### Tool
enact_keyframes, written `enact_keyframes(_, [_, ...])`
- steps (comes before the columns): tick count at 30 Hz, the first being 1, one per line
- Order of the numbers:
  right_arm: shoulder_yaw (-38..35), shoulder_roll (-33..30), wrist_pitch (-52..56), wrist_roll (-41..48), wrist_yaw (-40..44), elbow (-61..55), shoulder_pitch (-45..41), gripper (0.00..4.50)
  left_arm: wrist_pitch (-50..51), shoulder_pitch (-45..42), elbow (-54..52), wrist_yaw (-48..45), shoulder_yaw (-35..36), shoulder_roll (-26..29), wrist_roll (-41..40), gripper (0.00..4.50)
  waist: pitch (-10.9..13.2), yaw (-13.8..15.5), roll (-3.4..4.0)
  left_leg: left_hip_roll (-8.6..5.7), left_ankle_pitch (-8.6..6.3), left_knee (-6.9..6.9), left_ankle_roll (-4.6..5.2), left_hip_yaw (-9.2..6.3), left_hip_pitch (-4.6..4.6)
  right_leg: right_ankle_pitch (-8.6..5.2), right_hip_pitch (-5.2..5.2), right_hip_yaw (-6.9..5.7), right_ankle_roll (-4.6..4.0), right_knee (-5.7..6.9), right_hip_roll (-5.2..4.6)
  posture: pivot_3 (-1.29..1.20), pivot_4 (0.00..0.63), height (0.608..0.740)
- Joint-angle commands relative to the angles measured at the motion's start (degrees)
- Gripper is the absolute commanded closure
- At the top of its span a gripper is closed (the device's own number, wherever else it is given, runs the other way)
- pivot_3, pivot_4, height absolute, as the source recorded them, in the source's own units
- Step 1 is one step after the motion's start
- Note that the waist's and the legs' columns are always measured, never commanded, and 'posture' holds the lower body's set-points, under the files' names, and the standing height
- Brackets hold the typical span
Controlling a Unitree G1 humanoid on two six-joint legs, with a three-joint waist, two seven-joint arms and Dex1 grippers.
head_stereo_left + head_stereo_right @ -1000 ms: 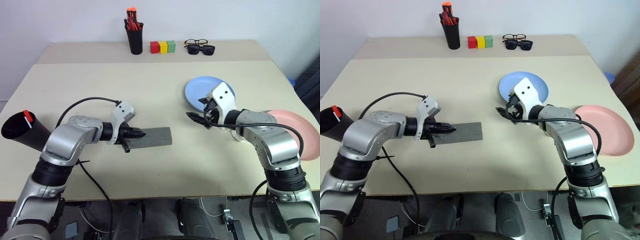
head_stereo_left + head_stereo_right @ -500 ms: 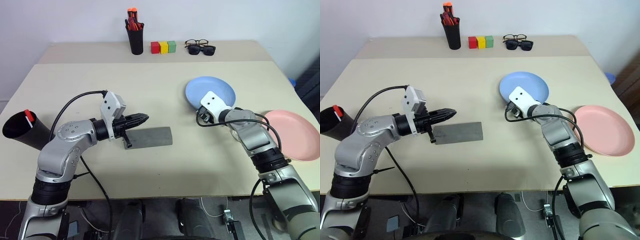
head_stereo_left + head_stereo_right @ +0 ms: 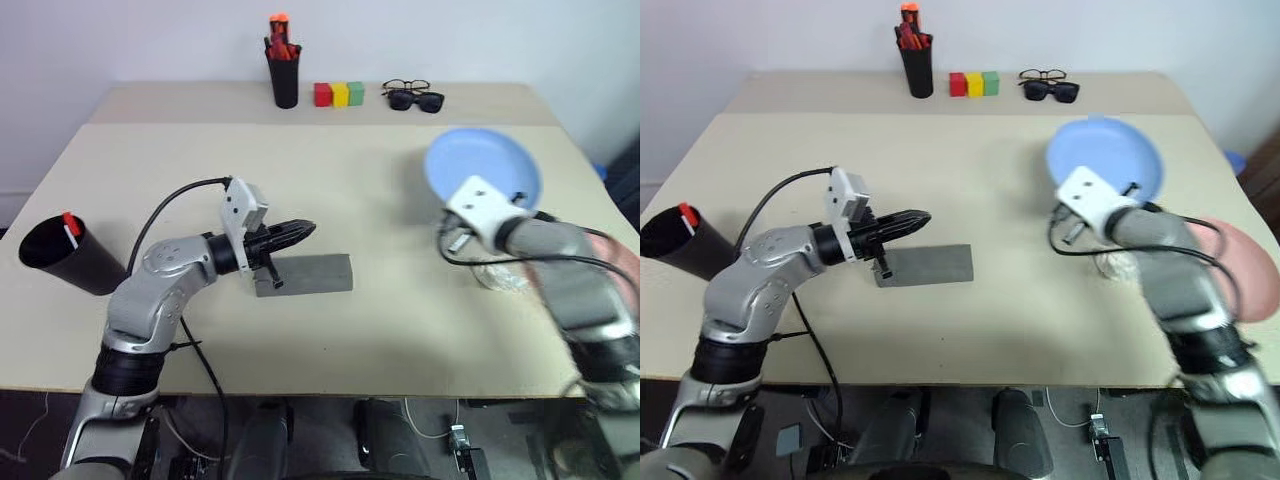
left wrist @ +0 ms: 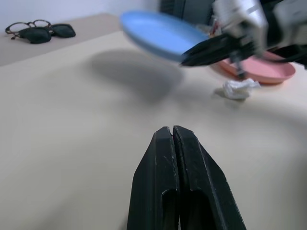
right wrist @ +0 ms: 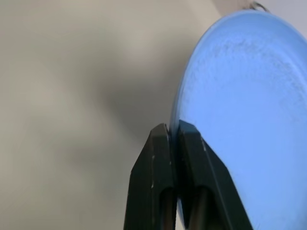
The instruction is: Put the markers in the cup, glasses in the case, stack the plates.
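My right gripper (image 5: 172, 128) is shut on the rim of the light blue plate (image 3: 483, 165) and holds it tilted above the table. The pink plate (image 3: 1240, 270) lies on the table to the right, just beyond it. My left gripper (image 3: 300, 230) is shut with nothing in it and hovers level over the left end of the gray case (image 3: 310, 273). The black cup (image 3: 60, 258) stands at the table's left edge, and a marker (image 3: 70, 225) pokes its red end out of it. The wire-rimmed glasses (image 3: 404, 86) lie at the far edge.
Black sunglasses (image 3: 417, 100) lie right in front of the glasses. Red, yellow and green blocks (image 3: 340, 94) and a black pen holder (image 3: 285, 80) with orange-red pens stand along the far edge. A crumpled white scrap (image 3: 497, 277) lies under my right arm.
My right gripper has shut on the blue plate's rim, lifted it off the table and carried it right toward the pink plate. My left gripper rose off the case, still shut.
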Motion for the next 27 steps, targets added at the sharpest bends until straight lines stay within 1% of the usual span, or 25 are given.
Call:
enact_keyframes(1, [-11.47,-5.02,6.33,1.41,3.56,-9.74,8.14,4.42,-3.15,-2.28,2.18,-2.50,-1.90,-0.77,0.34,4.50,-0.01,0.05,-0.01,-0.01,0.00,0.01,0.00,0.01,-0.01,0.00,0.01,0.00,0.00,-0.01,-0.01,0.00,0.150,0.740])
enact_keyframes(4, [-17.40,-6.96,8.90,1.53,4.99,-12.03,16.34,4.42,-4.89,-3.33,4.37,-3.91,-3.48,-1.88,0.86,4.50,-0.02,-0.41,0.00,0.00,-0.01,0.04,0.02,0.06,0.08,0.00,0.10,0.02,0.00,-0.03,-0.01,0.00,0.150,0.740])
enact_keyframes(6, [-19.19,-7.36,9.85,1.26,5.08,-11.50,19.81,4.42,-5.88,-3.91,5.65,-4.43,-4.26,-2.47,1.42,4.50,-0.04,-0.47,0.03,0.03,-0.01,0.03,0.02,0.08,0.15,0.00,0.13,0.04,-0.01,-0.01,0.00,0.00,0.150,0.740])
enact_keyframes(7, [-19.61,-7.44,10.02,1.38,5.06,-11.09,20.70,3.85,-6.25,-4.09,6.06,-4.51,-4.52,-2.67,1.64,4.50,-0.04,-0.60,0.04,0.03,-0.01,0.04,0.02,0.08,0.15,0.00,0.14,0.04,-0.01,0.00,0.01,0.00,0.150,0.740])
enact_keyframes(8, [-19.44,-7.55,9.35,1.25,4.92,-10.93,21.60,3.55,-6.57,-4.22,6.45,-4.64,-4.57,-2.73,1.76,4.50,-0.05,-0.68,0.07,0.03,-0.01,0.04,0.02,0.09,0.17,0.00,0.14,0.05,-0.01,0.01,0.01,0.00,0.150,0.740])
enact_keyframes(9, [-19.13,-7.20,9.04,1.53,4.69,-11.24,21.73,3.10,-6.71,-4.25,6.61,-4.73,-4.51,-2.72,1.82,4.50,-0.06,-0.69,0.08,0.03,-0.01,0.05,0.02,0.11,0.18,0.00,0.14,0.07,-0.01,0.01,0.01,0.00,0.150,0.740])
enact_keyframes(11, [-18.64,-6.47,8.92,2.41,4.53,-12.12,21.41,2.06,-6.84,-4.16,6.58,-4.82,-4.40,-2.63,1.85,4.50,-0.06,-0.61,0.08,0.04,-0.01,0.05,0.02,0.11,0.18,0.00,0.14,0.07,-0.01,0.01,0.01,0.00,0.150,0.740])
enact_keyframes(12, [-18.22,-5.86,8.44,3.32,4.88,-12.92,21.32,1.63,-6.86,-3.90,6.27,-4.70,-4.27,-2.48,1.84,4.50,-0.06,-0.49,0.08,0.04,-0.01,0.05,0.02,0.11,0.18,0.00,0.14,0.07,-0.01,0.01,0.01,0.00,0.150,0.740])
enact_keyframes(15, [-15.86,-3.92,7.51,5.88,5.73,-14.45,21.94,1.63,-6.52,-2.89,5.17,-4.32,-3.86,-1.99,1.55,4.50,-0.05,-0.27,0.08,0.03,-0.01,0.05,0.02,0.09,0.16,0.00,0.15,0.06,0.00,0.00,0.01,0.00,0.150,0.740])
enact_keyframes(17, [-13.38,-2.93,6.79,5.76,4.90,-13.39,22.40,1.63,-6.25,-2.31,4.54,-3.94,-3.66,-1.78,1.37,4.50,-0.06,-0.24,0.06,0.03,-0.01,0.04,0.02,0.07,0.16,0.00,0.17,0.05,0.00,-0.01,0.01,0.00,0.150,0.740])
enact_keyframes(22, [-6.98,-1.99,3.19,0.53,-1.53,-5.61,20.23,1.63,-6.01,-1.67,3.53,-2.94,-3.44,-1.62,1.27,4.50,-0.05,-0.27,0.06,0.02,-0.01,0.06,0.02,0.07,0.16,0.00,0.19,0.04,0.00,-0.03,-0.01,0.00,0.150,0.740])
enact_keyframes(23, [-6.32,-2.25,3.31,-0.13,-2.29,-4.42,19.84,1.86,-5.97,-1.64,3.38,-2.76,-3.51,-1.59,1.29,4.50,-0.05,-0.26,0.07,0.02,-0.01,0.06,0.02,0.07,0.16,0.00,0.19,0.05,0.00,-0.03,-0.01,0.00,0.150,0.740])
enact_keyframes(25, [-5.77,-2.76,3.07,-0.66,-2.75,-3.18,19.51,2.49,-6.09,-1.64,3.08,-2.37,-3.67,-1.56,1.50,4.50,-0.05,-0.21,0.07,0.02,-0.01,0.06,0.01,0.06,0.16,-0.01,0.18,0.04,0.00,-0.02,-0.01,0.00,0.150,0.740])
enact_keyframes(27, [-6.05,-2.69,3.46,-0.05,-2.39,-3.71,19.29,3.50,-5.90,-1.67,2.80,-2.17,-3.42,-1.56,1.14,4.50,-0.05,-0.24,0.07,0.02,-0.01,0.04,0.01,0.06,0.16,-0.01,0.18,0.04,0.00,-0.02,0.00,0.00,0.150,0.740])
